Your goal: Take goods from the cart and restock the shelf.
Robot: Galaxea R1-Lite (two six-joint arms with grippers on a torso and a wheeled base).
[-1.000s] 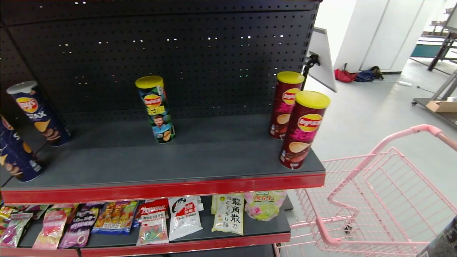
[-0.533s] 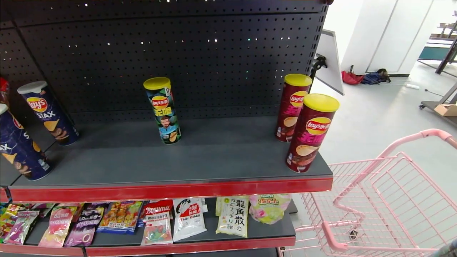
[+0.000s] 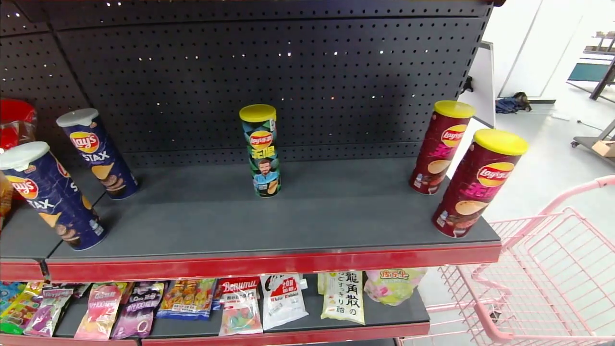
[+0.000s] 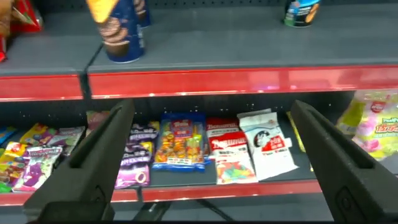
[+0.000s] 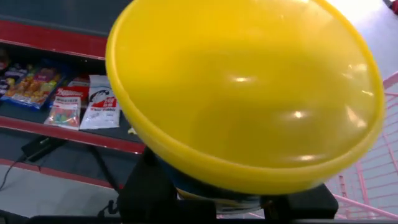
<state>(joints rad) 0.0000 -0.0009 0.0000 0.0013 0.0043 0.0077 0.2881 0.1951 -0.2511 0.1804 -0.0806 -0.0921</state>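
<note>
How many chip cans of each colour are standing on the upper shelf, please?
Navy cans with white lids: 2
Teal can with a yellow lid: 1
Maroon cans with yellow lids: 2
Total: 5
Not counted: the yellow-lidded can in the right gripper.

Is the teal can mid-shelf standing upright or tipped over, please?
Upright: the teal can stands on its base on the shelf, yellow lid uppermost.

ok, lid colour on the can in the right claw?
Yellow. The lid shows best in the right wrist view.
</note>
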